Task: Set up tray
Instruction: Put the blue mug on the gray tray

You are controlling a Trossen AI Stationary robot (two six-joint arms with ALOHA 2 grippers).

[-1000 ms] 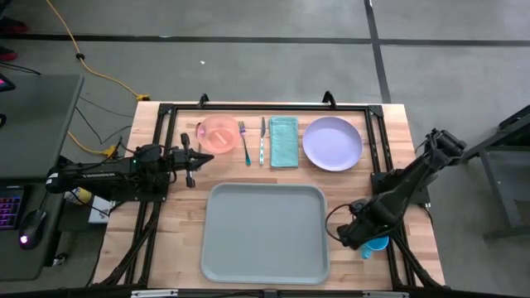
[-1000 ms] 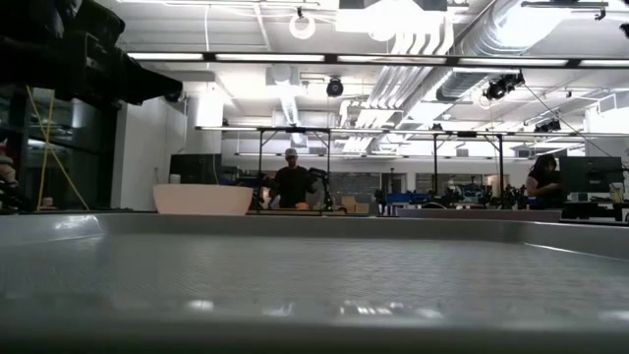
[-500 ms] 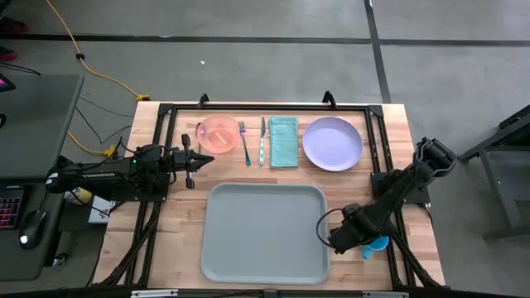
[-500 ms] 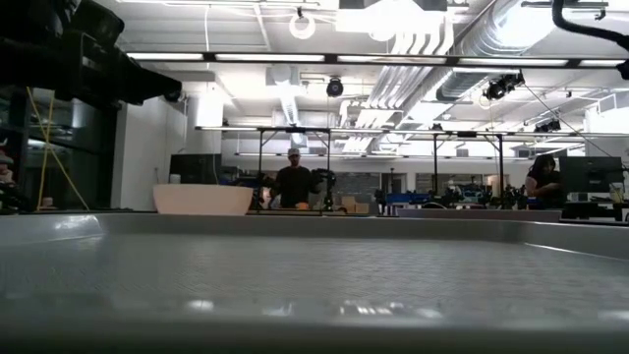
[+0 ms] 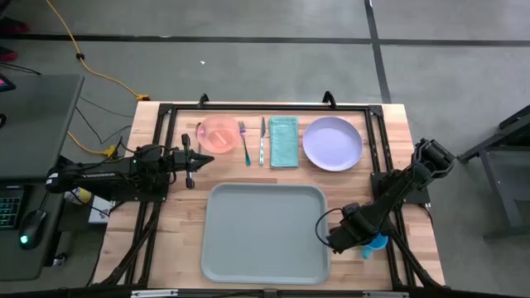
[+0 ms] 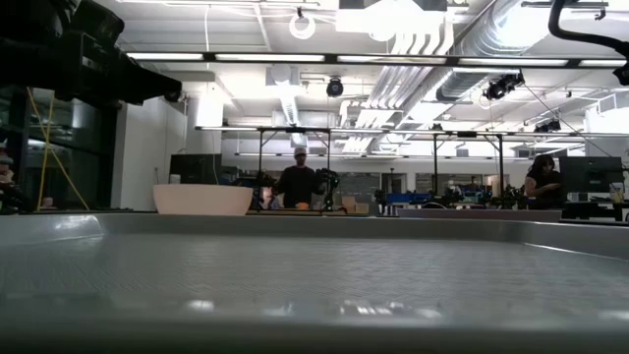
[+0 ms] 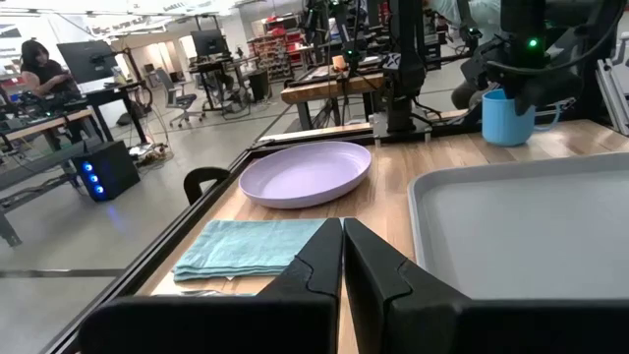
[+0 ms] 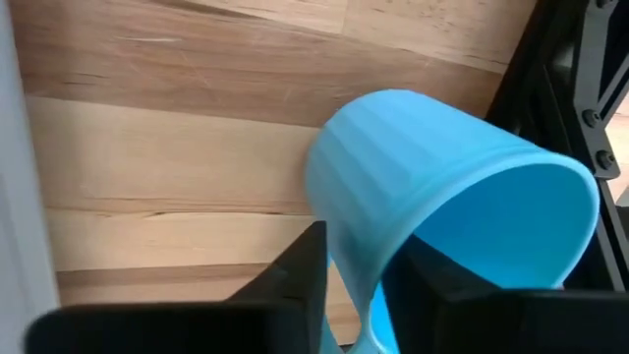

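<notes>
While clamped — right hand (image 8: 349,285) on cup (image 8: 442,197)

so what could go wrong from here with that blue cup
1. The right gripper pinches only the rim of the blue cup, one finger inside; such a thin hold might let the cup swing or slip.
2. The cup stands beside the tray, close to its raised rim, so a low carry could clip it.
3. The left gripper is shut beside the pink bowl; a careless move could nudge it.

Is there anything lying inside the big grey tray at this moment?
Nothing can be seen inside the tray; its whole floor shows bare from above. The plates, cutlery and napkin lie on the table beyond it, and the right claw holds a blue cup beside it.
</notes>
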